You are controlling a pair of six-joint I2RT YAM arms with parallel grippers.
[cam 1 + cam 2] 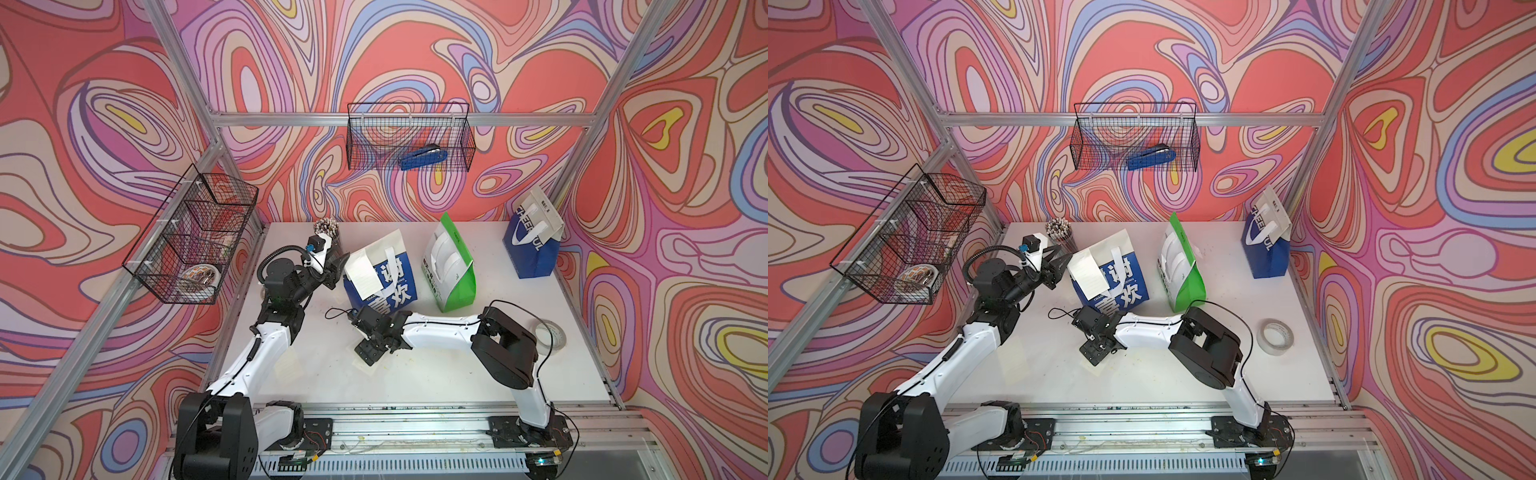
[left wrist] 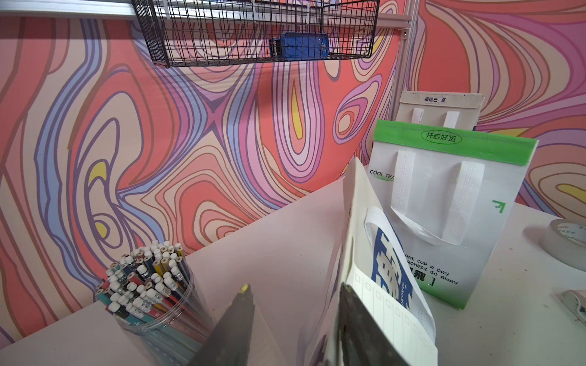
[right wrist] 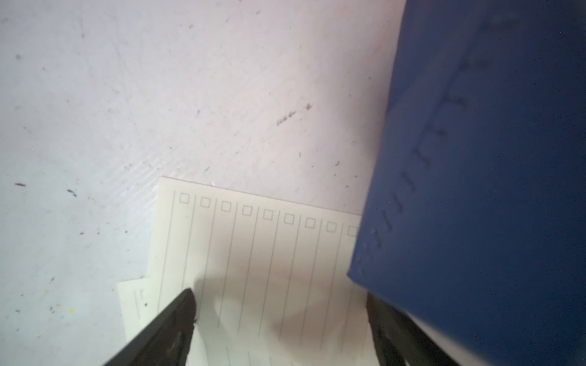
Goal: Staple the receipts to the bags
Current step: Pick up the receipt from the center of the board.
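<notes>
The blue-white bag point(image 1: 384, 282) with big Chinese characters leans near the table's middle, and a lined white receipt point(image 1: 365, 272) lies against its upper face. My left gripper point(image 1: 343, 259) is open at that bag's top left edge; in the left wrist view one finger point(image 2: 358, 326) overlaps the receipt point(image 2: 390, 304). My right gripper point(image 1: 370, 351) points down in front of the bag, open, over more receipts point(image 3: 253, 253) lying flat on the table. The green-white bag point(image 1: 451, 266) and the "CHEERFUL" bag point(image 1: 532, 241) stand further right.
A blue stapler point(image 1: 424, 158) lies in the wire basket point(image 1: 409, 137) on the back wall. A clear cup of pencils point(image 1: 326, 228) stands just behind the left gripper. A tape roll point(image 1: 550, 334) lies at the right, and a second wire basket point(image 1: 191, 241) hangs on the left wall.
</notes>
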